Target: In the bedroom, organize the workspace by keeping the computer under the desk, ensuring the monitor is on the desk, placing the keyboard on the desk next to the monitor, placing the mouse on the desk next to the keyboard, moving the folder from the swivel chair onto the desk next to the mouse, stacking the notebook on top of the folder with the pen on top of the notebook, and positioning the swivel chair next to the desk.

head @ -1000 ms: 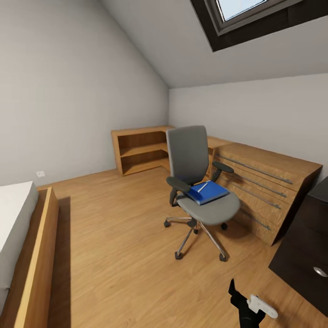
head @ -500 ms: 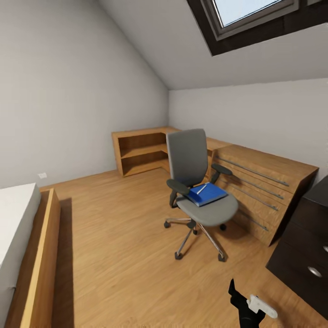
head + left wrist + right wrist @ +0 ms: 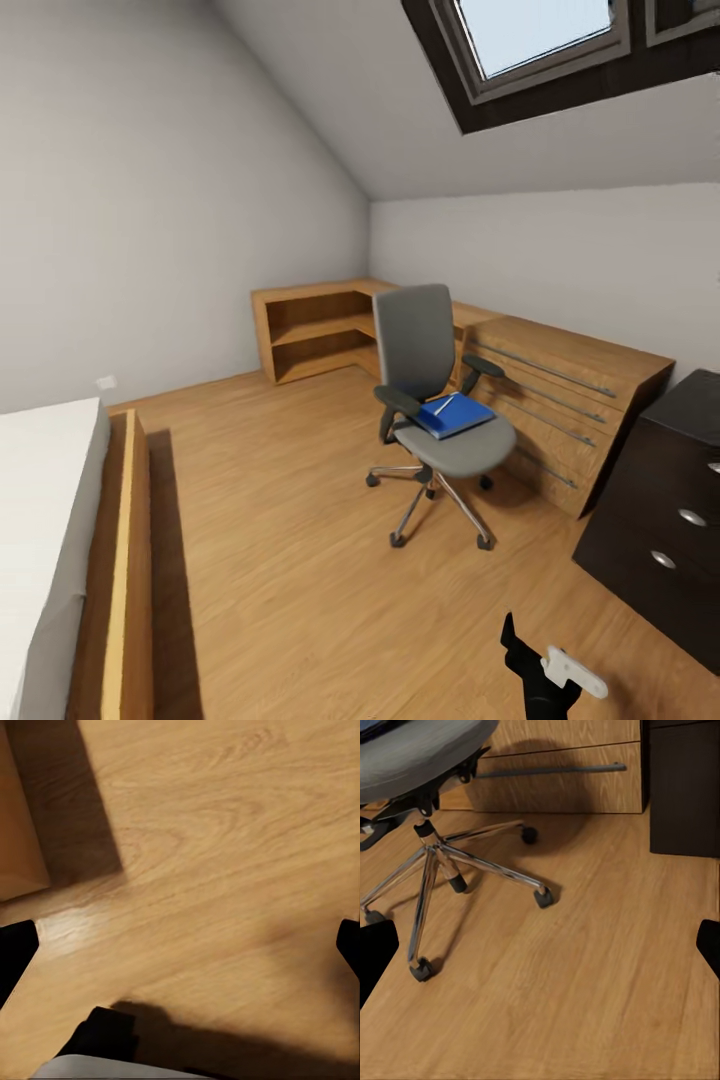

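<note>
Blue folder (image 3: 455, 414) with pen (image 3: 445, 404) on chair (image 3: 437, 400), frame centre; drawers (image 3: 660, 510) at right edge. Left gripper (image 3: 180, 945) and right gripper (image 3: 540, 945) jaws wide apart, empty.

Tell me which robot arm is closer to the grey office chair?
Right. Its end effector looks at the grey office chair's chrome base close by; the left end effector faces bare wooden floor.

The swivel chair (image 3: 432, 400), grey-padded with black armrests and a chrome five-star base on castors, stands upright on the wood floor just in front of the desk's light-wood drawer unit (image 3: 660, 515). On the chair's seat lies the flat blue folder (image 3: 455, 414), with the thin white pen (image 3: 444, 404) lying across its top.
</note>
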Robot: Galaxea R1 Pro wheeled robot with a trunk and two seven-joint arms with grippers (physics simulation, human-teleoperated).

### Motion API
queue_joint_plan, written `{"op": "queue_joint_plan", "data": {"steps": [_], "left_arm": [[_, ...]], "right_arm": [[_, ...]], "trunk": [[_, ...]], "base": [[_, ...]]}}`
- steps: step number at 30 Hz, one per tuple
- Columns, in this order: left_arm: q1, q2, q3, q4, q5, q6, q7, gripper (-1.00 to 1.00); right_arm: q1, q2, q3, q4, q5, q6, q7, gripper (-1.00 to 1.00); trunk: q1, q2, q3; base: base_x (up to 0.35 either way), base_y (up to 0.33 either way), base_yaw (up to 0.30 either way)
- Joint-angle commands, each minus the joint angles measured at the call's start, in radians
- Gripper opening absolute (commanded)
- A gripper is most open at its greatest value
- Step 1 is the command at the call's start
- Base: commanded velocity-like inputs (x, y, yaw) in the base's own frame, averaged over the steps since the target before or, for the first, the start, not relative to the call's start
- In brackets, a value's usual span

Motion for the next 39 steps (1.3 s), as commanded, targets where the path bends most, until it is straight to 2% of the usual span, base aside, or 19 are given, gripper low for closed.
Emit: {"op": "queue_joint_plan", "data": {"steps": [1,18,27,39], "left_arm": [[0.001,0.000,0.001,-0.002,0.010,0.003,0.001,1.00],[0.001,-0.001,0.001,-0.002,0.010,-0.001,0.001,1.00],[0.001,-0.002,0.001,0.018,0.009,-0.096,0.003,1.00],[0.001,-0.002,0.001,0.027,0.009,-0.123,0.004,1.00]], "right_arm": [[-0.001,0.000,-0.004,0.002,-0.008,-0.004,0.011,1.00],[-0.001,0.002,-0.003,0.002,-0.007,-0.004,0.012,1.00],[-0.001,0.001,-0.002,0.002,-0.004,0.029,0.013,1.00],[-0.001,0.001,-0.002,0.002,-0.003,0.052,0.014,1.00]], "trunk": [[-0.005,0.007,0.002],[-0.070,0.126,0.034],[-0.104,0.189,0.050],[-0.150,0.273,0.072]], "base": [[-0.282,0.196,-0.144],[-0.281,0.198,-0.179],[-0.269,0.197,-0.186],[-0.078,0.064,-0.190]]}}
